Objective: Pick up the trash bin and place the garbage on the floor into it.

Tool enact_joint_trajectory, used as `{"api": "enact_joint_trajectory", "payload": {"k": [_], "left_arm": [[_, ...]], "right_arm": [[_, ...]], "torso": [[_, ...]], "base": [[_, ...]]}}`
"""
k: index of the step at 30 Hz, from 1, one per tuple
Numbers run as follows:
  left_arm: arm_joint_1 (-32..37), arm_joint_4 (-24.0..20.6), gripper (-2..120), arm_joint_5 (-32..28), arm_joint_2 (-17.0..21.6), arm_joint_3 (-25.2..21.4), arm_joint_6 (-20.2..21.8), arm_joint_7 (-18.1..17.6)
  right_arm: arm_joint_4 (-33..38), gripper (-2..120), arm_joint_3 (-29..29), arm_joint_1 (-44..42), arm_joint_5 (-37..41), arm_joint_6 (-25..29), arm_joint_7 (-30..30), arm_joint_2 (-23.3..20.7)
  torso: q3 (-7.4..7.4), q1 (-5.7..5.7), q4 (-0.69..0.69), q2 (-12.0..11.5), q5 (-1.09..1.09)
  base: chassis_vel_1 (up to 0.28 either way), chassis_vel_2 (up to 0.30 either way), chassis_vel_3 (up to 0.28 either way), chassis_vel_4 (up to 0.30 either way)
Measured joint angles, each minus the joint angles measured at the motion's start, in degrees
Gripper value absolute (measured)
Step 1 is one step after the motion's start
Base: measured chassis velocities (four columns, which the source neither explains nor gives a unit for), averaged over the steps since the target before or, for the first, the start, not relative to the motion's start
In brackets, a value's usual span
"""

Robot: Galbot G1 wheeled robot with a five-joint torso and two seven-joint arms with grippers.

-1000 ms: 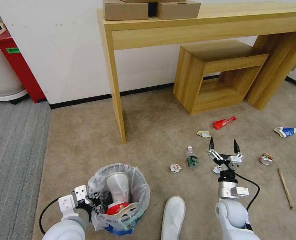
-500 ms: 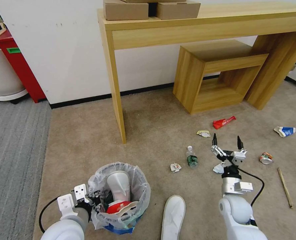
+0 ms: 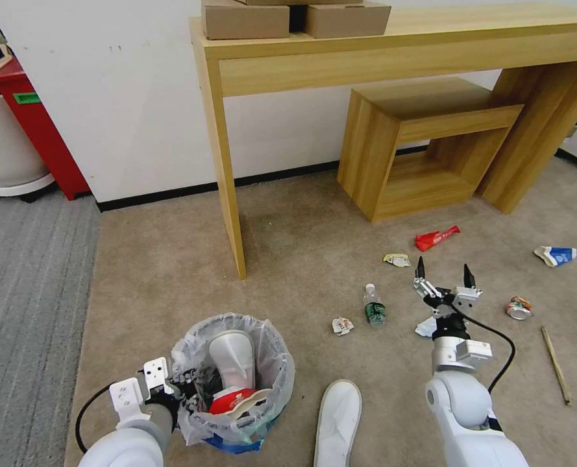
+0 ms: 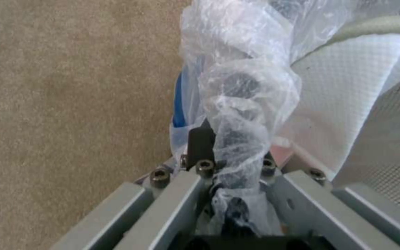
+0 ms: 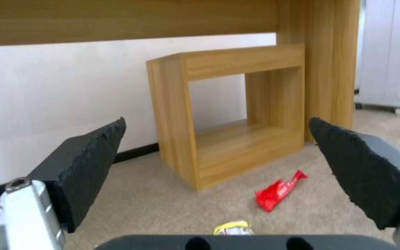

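The trash bin (image 3: 265, 379), lined with a crinkled clear bag, stands at my lower left on the beige floor (image 3: 171, 272). My left gripper (image 3: 183, 387) is shut on its bagged rim (image 4: 237, 139). Inside it are a white slipper (image 3: 233, 353) and a red wrapper (image 3: 226, 403). My right gripper (image 3: 444, 267) hangs open with nothing in it, above a crumpled white paper (image 3: 424, 327). Garbage lies around: a slipper (image 3: 337, 421), a clear bottle (image 3: 374, 310), a small wrapper (image 3: 342, 326), a yellow-white wrapper (image 3: 397, 260), a red wrapper (image 3: 435, 238), a carton (image 3: 556, 255), a can (image 3: 517, 308) and a stick (image 3: 555, 365).
A tall wooden console table (image 3: 223, 168) with cardboard boxes (image 3: 246, 19) stands against the wall, a low wooden stool (image 3: 424, 143) under it. Grey ribbed carpet (image 3: 28, 292) lies to the left, with a red cabinet (image 3: 38, 136) and a white pot (image 3: 6, 149) behind.
My right gripper has moved a little to the right and farther out, staying open. The left gripper and the bin have barely shifted.
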Motion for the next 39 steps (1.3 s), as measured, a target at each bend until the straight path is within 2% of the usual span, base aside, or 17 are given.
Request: {"api": "enact_joint_trajectory", "payload": {"k": [2,4,5,8,9,12,13,17,19,20,23,27,30,31,35,37,39], "left_arm": [[0.1,-0.1,0,0.0,-0.1,0.0,0.0,0.0],[0.4,-0.2,0,0.3,-0.1,0.1,0.1,0.1],[0.4,-0.2,0,0.3,-0.1,0.1,0.1,0.1],[0.9,-0.3,0,0.8,0.0,0.1,0.2,0.3],[0.9,-0.3,0,0.8,0.0,0.1,0.2,0.3],[0.9,-0.4,0,0.8,0.1,0.1,0.2,0.3],[0.9,-0.4,0,0.8,0.2,0.1,0.2,0.3],[1.1,-0.4,0,0.8,0.5,0.0,0.2,0.3],[1.2,-0.1,0,0.9,0.7,-0.1,0.2,0.2],[1.2,-0.1,0,0.9,0.7,-0.1,0.2,0.2],[1.1,0.5,0,0.9,0.7,-0.1,0.2,0.1],[1.0,0.9,0,0.9,0.7,-0.1,0.2,0.0],[0.7,1.6,0,0.9,0.6,-0.1,0.1,-0.1],[0.7,1.6,0,0.9,0.6,-0.1,0.1,-0.1],[0.5,2.1,0,0.9,0.5,-0.1,0.1,-0.4],[0.3,2.3,0,0.7,0.5,-0.1,0.1,-0.5],[0.2,2.3,0,0.6,0.5,0.0,0.1,-0.5]], "right_arm": [[0.2,100,0.0,0.2,1.7,-0.9,0.3,-0.6],[1.4,100,-0.2,1.1,7.5,-4.0,2.0,-2.4],[1.4,100,-0.2,1.1,7.5,-4.0,2.0,-2.4],[3.0,100,-1.1,3.6,16.7,-9.5,4.5,-5.9],[3.0,100,-1.1,3.6,16.7,-9.5,4.5,-5.9],[3.2,100,-3.0,7.0,25.2,-16.5,5.8,-11.0],[2.1,100,-4.2,8.4,27.5,-19.1,6.3,-13.0],[-1.8,100,-7.8,11.6,29.6,-22.1,7.5,-16.1],[-6.4,100,-12.2,15.9,31.3,-24.6,8.7,-17.9],[-6.4,100,-12.2,15.9,31.3,-24.6,8.7,-17.9],[-13.2,100,-18.4,21.9,33.0,-24.8,8.8,-17.8],[-16.8,100,-21.4,24.8,32.7,-26.3,7.0,-17.0],[-20.4,100,-25.2,29.2,34.1,-34.2,8.5,-14.4],[-20.4,100,-25.2,29.2,34.1,-34.2,8.5,-14.4],[-21.7,100,-27.6,30.9,35.7,-40.1,11.4,-12.0],[-23.7,100,-29.6,32.5,37.1,-45.2,15.5,-9.6],[-24.8,100,-30.2,33.1,37.1,-45.9,16.4,-8.7]], "torso": [[0.0,0.0,0.0,0.0,0.0],[0.0,0.0,-0.01,0.0,0.01],[0.0,0.0,-0.01,0.0,0.01],[0.0,0.0,-0.01,0.0,0.01],[0.0,0.0,-0.01,0.0,0.01],[0.0,0.0,0.0,0.0,-0.02],[0.0,0.0,0.0,0.0,-0.01],[0.0,0.0,0.0,0.0,0.01],[0.01,0.0,-0.01,0.0,0.0],[0.01,0.0,-0.01,0.0,0.0],[0.01,0.0,0.01,0.0,0.0],[0.01,0.0,0.0,0.0,0.0],[0.01,0.0,0.0,0.0,-0.02],[0.01,0.0,0.0,0.0,-0.02],[0.01,0.0,0.01,0.0,-0.02],[0.01,0.0,0.0,0.0,-0.01],[0.01,0.0,0.0,0.0,-0.01]], "base": [[0.0,0.0,0.0,0.0],[0.0,0.0,0.0,0.0],[0.0,0.0,0.0,0.0],[0.0,0.0,0.0,0.0],[0.0,0.0,0.0,0.0],[0.0,0.0,0.0,0.0],[0.0,0.0,0.0,0.0],[0.0,0.0,0.0,0.0],[0.0,0.0,0.0,0.0],[0.0,0.0,0.0,0.0],[0.0,0.0,0.0,0.0],[0.0,0.0,0.0,0.0],[0.0,0.0,0.0,0.0],[0.0,0.0,0.0,0.0],[0.0,0.0,0.0,0.0],[0.0,0.0,0.0,0.0],[0.0,0.0,0.0,0.0]]}}
